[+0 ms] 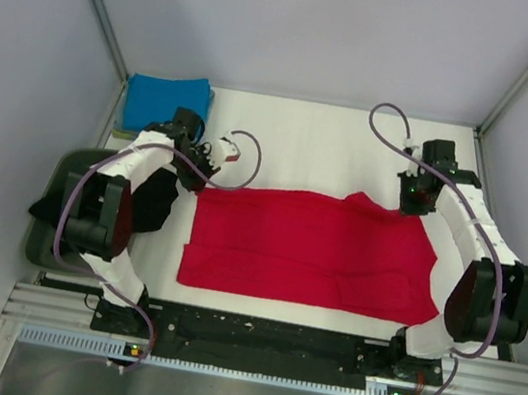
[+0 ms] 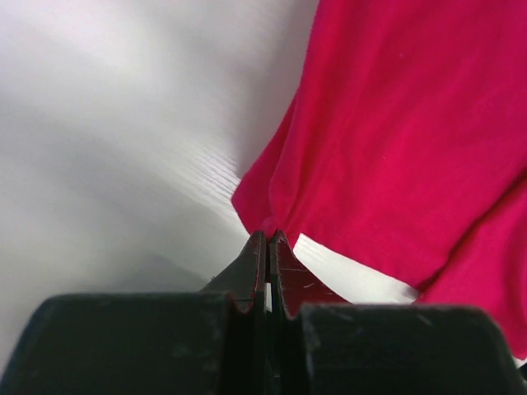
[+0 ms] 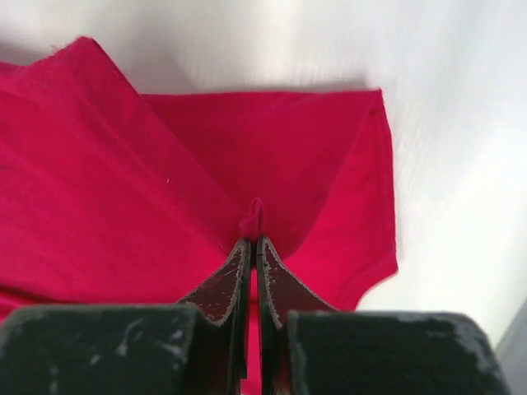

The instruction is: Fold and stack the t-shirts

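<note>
Red shirt (image 1: 311,251) lay spread flat mid-table (image 1: 325,137), between the two arms, with its far-right part folded in over itself. Left claw (image 2: 268,240) was pressed together on the shirt's far-left corner, cloth bunched right at the tips. Right claw (image 3: 254,239) was pinching a small tuft of red at the far-right edge, near a sleeve. Tub (image 1: 36,243) sat at the table's left edge, beside the left arm. Black shirt (image 1: 149,207) lay crumpled in it, spilling over the rim toward the red one. The arm hid most of the tub, so I couldn't tell what else was inside. Blue shirt (image 1: 165,103) sat folded at the far-left corner, apart from tub and red shirt.
</note>
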